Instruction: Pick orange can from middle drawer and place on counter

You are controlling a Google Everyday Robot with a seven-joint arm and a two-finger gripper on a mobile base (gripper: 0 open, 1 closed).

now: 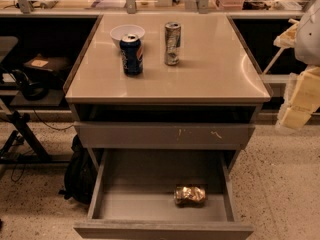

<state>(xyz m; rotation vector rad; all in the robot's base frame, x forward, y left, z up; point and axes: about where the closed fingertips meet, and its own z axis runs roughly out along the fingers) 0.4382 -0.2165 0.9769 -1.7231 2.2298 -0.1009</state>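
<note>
The orange can (190, 195), crinkled and golden, lies on its side in the open middle drawer (125, 204), right of centre and near the front. The beige counter (210, 74) tops the grey cabinet above it. My gripper (300, 101) shows as pale blocky parts at the right edge of the view. It is level with the counter's front right corner, well above and to the right of the can, and touches nothing.
A blue soda can (132, 54), a tall silver can (172, 43) and a white bowl (127, 33) stand on the counter. A shut drawer front with pale scratches (165, 134) sits above the open drawer. A black bag (80, 176) lies on the floor at left.
</note>
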